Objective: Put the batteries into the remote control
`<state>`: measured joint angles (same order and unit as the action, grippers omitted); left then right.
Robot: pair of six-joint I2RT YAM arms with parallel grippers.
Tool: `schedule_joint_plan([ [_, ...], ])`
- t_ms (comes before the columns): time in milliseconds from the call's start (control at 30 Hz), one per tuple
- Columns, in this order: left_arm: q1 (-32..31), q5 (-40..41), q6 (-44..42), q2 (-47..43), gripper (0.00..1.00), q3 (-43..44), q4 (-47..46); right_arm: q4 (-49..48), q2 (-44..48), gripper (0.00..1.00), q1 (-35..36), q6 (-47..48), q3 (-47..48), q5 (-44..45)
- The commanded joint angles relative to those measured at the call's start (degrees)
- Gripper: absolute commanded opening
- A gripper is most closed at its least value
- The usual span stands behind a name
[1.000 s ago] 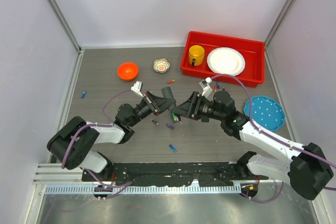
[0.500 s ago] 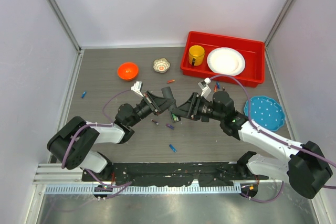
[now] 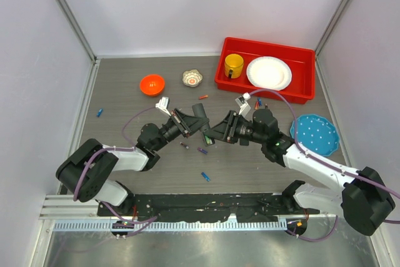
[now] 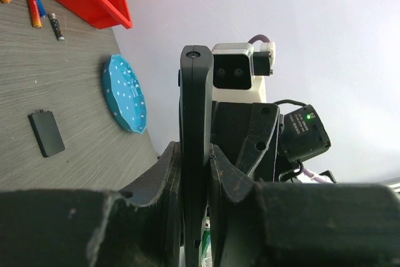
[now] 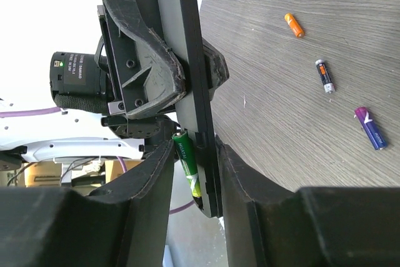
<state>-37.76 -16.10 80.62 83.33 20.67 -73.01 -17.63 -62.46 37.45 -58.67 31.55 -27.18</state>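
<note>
Little has shifted: your left jaws pinch the remote control, right jaws squeeze the green battery, seemingly not yet seated.

Your right gripper has its fingers closed on a green battery, pressing it lengthwise against the remote control. Further along the bar, the left gripper clamps the remote. On the table lie an orange battery, a black battery and a purple battery, well apart.
</note>
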Motion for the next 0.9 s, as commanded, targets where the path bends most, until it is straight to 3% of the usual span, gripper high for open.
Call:
schedule_joint_plan([
  [0,0.1,0.9,-0.2,-1.9,0.0,2.3,-15.6,-0.6,-1.3,0.38,0.9,0.5,-0.1,0.5],
  [433,0.1,1.6,-0.6,-2.6,0.0,2.0,-15.6,-0.7,-2.7,0.33,1.7,0.4,-0.1,1.3],
  [600,0.1,1.6,-1.1,-2.6,0.0,1.1,-15.6,-1.2,-1.0,0.55,1.7,-0.8,0.7,1.7],
  [700,0.1,1.8,-1.5,-2.6,0.0,0.4,-15.6,1.6,0.8,0.62,1.7,0.0,2.6,2.6],
  [867,0.1,2.2,-1.8,-2.6,0.0,0.1,-15.6,6.5,3.5,0.65,1.4,2.5,5.2,2.7],
])
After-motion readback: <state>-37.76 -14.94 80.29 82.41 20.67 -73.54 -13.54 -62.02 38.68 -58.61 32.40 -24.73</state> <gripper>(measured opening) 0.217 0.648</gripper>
